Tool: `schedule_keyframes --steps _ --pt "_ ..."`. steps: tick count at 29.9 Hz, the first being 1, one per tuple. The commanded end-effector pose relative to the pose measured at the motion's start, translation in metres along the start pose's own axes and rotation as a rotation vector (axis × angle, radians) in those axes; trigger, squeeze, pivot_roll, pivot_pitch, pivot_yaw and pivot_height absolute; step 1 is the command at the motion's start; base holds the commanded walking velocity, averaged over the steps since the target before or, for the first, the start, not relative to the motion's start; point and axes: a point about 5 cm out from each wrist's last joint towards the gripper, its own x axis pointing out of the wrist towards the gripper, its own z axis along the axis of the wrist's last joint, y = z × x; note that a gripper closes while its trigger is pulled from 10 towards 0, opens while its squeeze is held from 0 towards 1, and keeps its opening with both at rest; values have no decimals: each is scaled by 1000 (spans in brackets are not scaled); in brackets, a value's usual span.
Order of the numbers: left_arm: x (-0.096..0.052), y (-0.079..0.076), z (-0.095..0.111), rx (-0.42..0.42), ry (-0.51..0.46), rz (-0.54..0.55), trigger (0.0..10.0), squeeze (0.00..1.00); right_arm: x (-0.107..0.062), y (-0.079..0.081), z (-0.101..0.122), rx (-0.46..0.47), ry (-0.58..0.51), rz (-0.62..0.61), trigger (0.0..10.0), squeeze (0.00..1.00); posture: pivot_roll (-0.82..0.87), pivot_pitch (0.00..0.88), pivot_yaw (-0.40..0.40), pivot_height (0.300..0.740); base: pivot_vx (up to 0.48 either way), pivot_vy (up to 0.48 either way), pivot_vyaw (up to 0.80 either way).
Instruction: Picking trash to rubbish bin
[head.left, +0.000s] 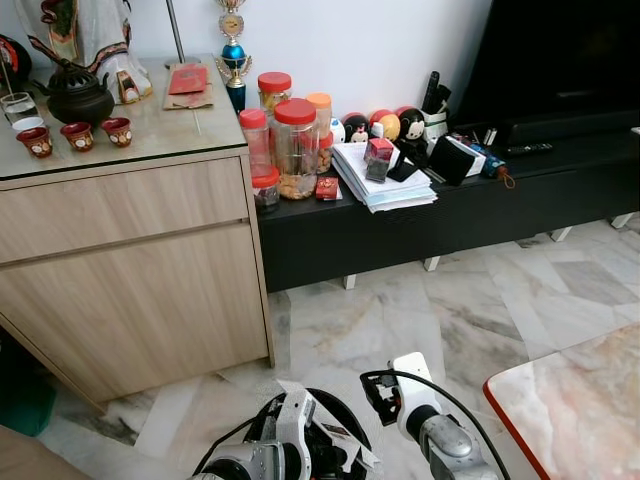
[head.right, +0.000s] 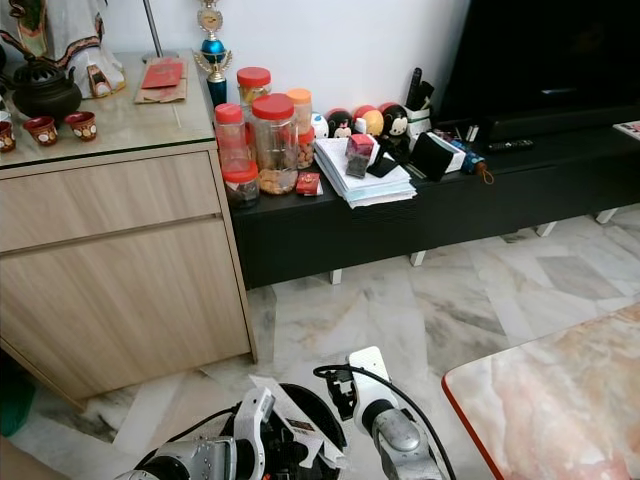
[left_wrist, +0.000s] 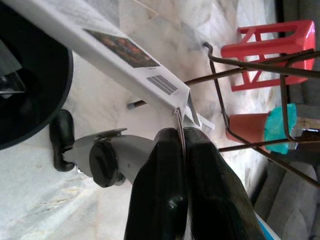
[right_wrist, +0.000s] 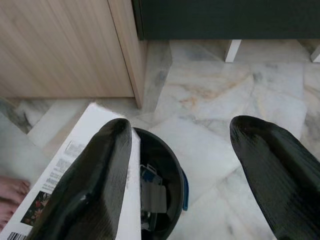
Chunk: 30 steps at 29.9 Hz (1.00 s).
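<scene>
A flat white carton (left_wrist: 125, 55) with printed labels is pinched at its edge by my left gripper (left_wrist: 181, 132), whose fingers are shut on it. In the eye views the carton (head.left: 296, 408) tilts over the black round rubbish bin (head.left: 335, 432) on the marble floor at the bottom of the picture. The bin (right_wrist: 162, 172) holds some trash. My right gripper (right_wrist: 182, 127) hovers over the bin's rim, wide open and holding nothing. The carton (right_wrist: 70, 170) is clear of its fingers (right_wrist: 95, 170).
A wooden cabinet (head.left: 130, 290) stands close on the left, a low black bench (head.left: 450, 215) with jars and papers behind. A marble table with a red edge (head.left: 575, 410) is at the right. A person's bare foot (right_wrist: 10, 197) is near the bin. A red stool (left_wrist: 270, 45) stands nearby.
</scene>
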Motion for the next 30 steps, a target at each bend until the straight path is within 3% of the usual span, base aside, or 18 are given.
schedule_keyframes --steps 1,6,15,18,28,29,30 --pt "0 -1 -1 10 18 -5 10000 0 -1 -2 2 -27 2 13 10000 0 97 86 -45 740 0 0 0" --pt "0 0 -2 7 25 -8 10000 0 -4 -6 -3 -129 61 85 10000 0 97 86 -45 740 0 0 0" --pt "0 0 -3 13 31 -7 10000 0 -6 -9 -4 -179 94 187 10000 0 93 92 -45 740 0 0 0" --pt "0 0 -3 9 28 -6 10000 0 -9 -13 -5 -235 119 232 10000 0 93 92 -45 740 0 0 0" --pt "0 -2 -2 -7 15 -27 10000 0 -11 -20 -2 -248 121 239 10000 0 93 92 -45 740 0 0 0" --pt "0 -1 -2 -5 15 -27 10000 424 -11 -20 -2 -253 123 230 10000 0 93 92 -45 740 0 0 0" --pt "0 -1 -2 -5 15 -27 10000 424 -11 -20 -2 -253 123 230 10000 0 93 92 -45 740 0 0 0"
